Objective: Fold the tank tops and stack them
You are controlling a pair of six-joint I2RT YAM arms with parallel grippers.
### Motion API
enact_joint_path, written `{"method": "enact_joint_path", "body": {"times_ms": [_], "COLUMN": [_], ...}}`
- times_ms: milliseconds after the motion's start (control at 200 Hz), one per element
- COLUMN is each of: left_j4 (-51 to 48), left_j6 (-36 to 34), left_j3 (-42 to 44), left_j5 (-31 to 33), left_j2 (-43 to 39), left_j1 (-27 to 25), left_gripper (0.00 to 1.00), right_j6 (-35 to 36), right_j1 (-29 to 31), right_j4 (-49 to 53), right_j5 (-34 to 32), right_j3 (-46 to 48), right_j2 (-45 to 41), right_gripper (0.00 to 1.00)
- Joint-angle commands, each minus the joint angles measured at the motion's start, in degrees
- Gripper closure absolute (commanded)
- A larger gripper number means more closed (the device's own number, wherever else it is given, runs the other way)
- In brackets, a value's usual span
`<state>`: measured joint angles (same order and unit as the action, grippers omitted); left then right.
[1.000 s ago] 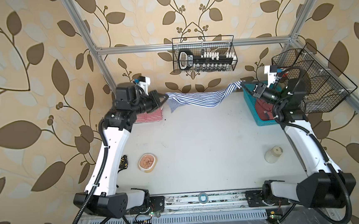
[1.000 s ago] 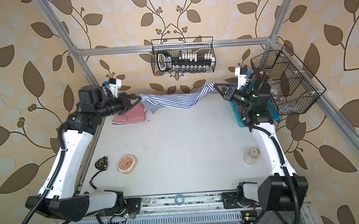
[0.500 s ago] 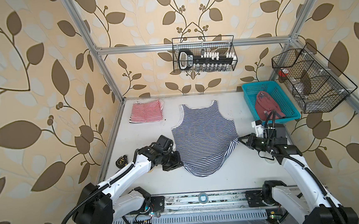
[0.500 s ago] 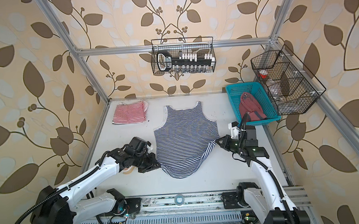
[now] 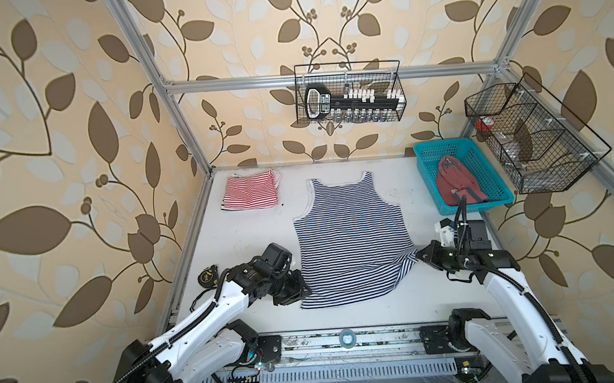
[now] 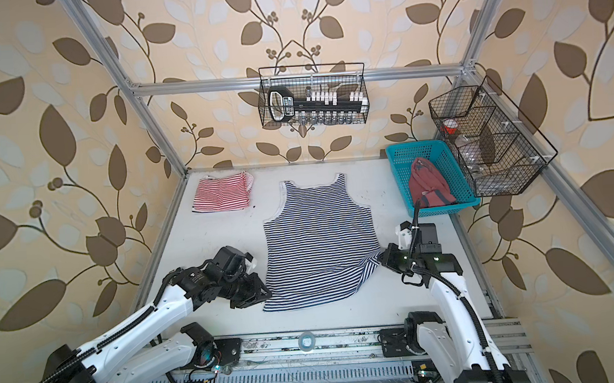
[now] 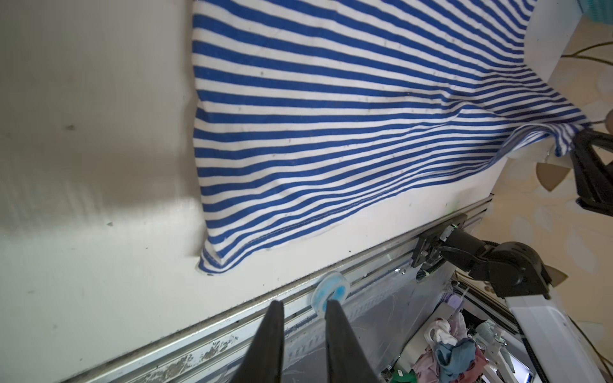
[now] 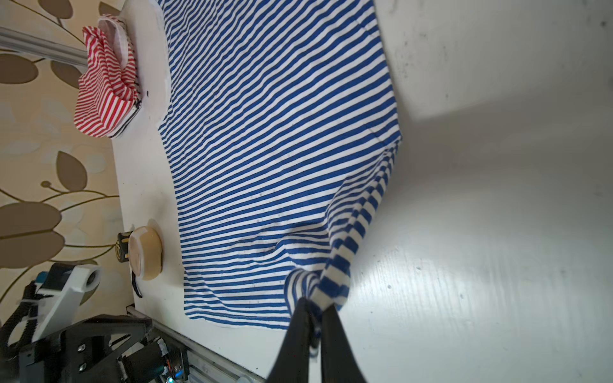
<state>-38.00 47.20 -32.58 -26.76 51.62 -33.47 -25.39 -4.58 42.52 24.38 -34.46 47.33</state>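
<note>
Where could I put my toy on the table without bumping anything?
Bare table lies between the red striped top and the left pincer, and between the navy striped top and the teal basket. The right front is crowded: the right pincer grips that top's hem.

The left arm [image 5: 203, 318] and right arm [image 5: 505, 297] are glossy white shells jointed by black motor housings [image 5: 247, 278]. A black ribbed cable [image 5: 539, 313] runs along each. Behind the jaws sits a boxy black wrist [image 5: 278, 257]. The left gripper [image 7: 303, 303] and right gripper [image 8: 313, 303] have matte black, tapering blade fingers.
</note>
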Motion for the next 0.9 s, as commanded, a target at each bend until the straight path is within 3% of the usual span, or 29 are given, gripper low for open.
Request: {"method": "enact_joint_path", "body": {"times_ms": [0,300,415,585,655,775,895], "left_j4": [-2.55,-0.53,-0.73,-1.55,-2.77,-6.88,-8.84], "left_j6": [1.63,-3.74,-7.67,-14.26,-16.48,-20.1,-21.34], "left_j3": [-1.14,-14.6,-22.46,-38.79,-46.7,-60.09,-69.83], "left_j5": [1.51,4.26,6.05,11.52,11.69,10.83,8.8], "left_j2": [-1.02,11.94,19.09,34.71,42.67,56.77,67.55], "left_j1": [-0.55,-0.55,-0.4,1.15,2.43,4.32,6.71], "left_gripper": [0.74,0.74,0.73,0.71,0.72,0.75,0.82], "right_j6": [0.4,-1.59,-2.65,-7.53,-9.54,-10.74,-10.09], "right_j1": [1.16,7.32,8.24,11.62,14.07,17.42,18.12], "right_j4": [6.75,16.6,15.63,3.08,-2.54,-9.3,-14.13], "right_j5": [-8.22,-21.09,-18.3,-11.5,-10.8,-11.37,-11.03], "right_j3": [-4.42,-11.1,-10.13,-3.81,-1.3,-0.37,-0.61], "right_j2": [-1.72,-3.49,-4.48,-3.46,-1.05,5.65,12.28], "right_gripper": [0.92,0.88,0.82,0.66,0.68,0.84,0.82]}}
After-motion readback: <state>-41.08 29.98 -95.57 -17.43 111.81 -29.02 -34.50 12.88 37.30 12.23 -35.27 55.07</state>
